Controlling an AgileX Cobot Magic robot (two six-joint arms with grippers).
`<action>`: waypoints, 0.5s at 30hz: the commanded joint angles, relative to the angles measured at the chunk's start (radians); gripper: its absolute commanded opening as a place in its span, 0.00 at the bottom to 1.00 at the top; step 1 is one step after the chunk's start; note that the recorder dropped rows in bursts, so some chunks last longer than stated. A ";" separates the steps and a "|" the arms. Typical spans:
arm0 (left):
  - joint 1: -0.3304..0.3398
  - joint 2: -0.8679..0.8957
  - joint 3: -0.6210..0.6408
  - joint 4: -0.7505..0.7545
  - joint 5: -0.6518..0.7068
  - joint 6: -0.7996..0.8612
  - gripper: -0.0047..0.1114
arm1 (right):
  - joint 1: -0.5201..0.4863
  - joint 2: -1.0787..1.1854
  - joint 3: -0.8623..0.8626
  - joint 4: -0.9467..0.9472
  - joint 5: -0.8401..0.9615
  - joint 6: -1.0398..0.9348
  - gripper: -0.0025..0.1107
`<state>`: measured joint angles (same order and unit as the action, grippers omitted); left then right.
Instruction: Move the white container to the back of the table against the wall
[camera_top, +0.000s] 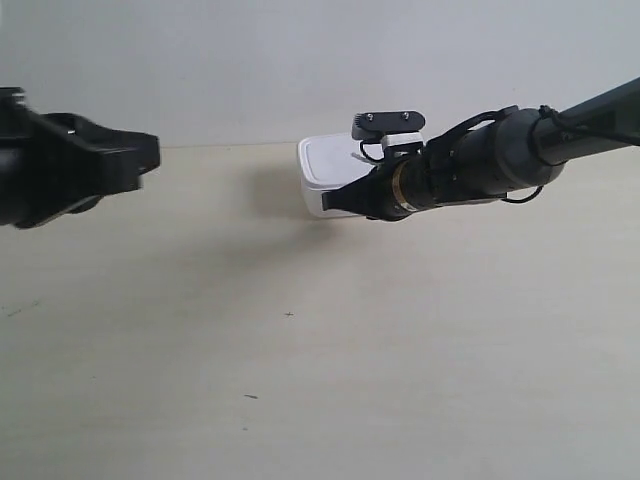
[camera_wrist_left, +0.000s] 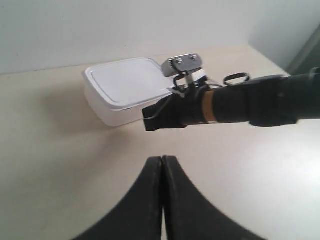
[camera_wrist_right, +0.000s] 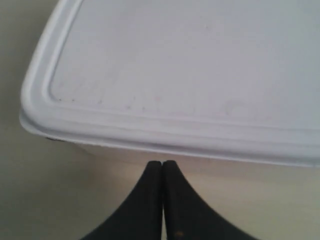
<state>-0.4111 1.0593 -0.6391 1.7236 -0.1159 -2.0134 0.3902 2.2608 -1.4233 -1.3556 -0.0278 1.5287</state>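
The white container (camera_top: 326, 168) sits on the table (camera_top: 300, 350) close to the wall (camera_top: 300, 60), its flat rimmed lid on. In the right wrist view the container (camera_wrist_right: 190, 75) fills the upper part of the frame, and my right gripper (camera_wrist_right: 162, 163) is shut with its tips at the container's side wall, just under the lid rim. In the exterior view that gripper (camera_top: 328, 203) reaches in from the right, in front of the container. My left gripper (camera_wrist_left: 162, 158) is shut and holds nothing, well away from the container (camera_wrist_left: 127, 85), at the exterior view's left (camera_top: 150, 160).
The right arm (camera_wrist_left: 250, 105) with its wrist camera (camera_top: 388, 124) stretches across in front of the container. The table's corner and a side wall (camera_wrist_left: 285, 30) show beyond it in the left wrist view. A few tiny dark specks (camera_top: 289, 314) mark the table.
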 joint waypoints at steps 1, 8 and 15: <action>0.002 -0.259 0.125 -0.003 -0.053 -0.053 0.04 | -0.006 0.010 -0.033 0.016 -0.004 -0.008 0.02; 0.002 -0.639 0.295 -0.003 -0.090 -0.112 0.04 | -0.006 0.017 -0.078 0.016 -0.004 -0.008 0.02; 0.002 -0.905 0.409 -0.003 -0.139 -0.112 0.04 | -0.006 0.038 -0.120 0.016 0.000 -0.008 0.02</action>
<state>-0.4111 0.2307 -0.2692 1.7235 -0.2307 -2.1177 0.3902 2.2895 -1.5232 -1.3401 -0.0314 1.5287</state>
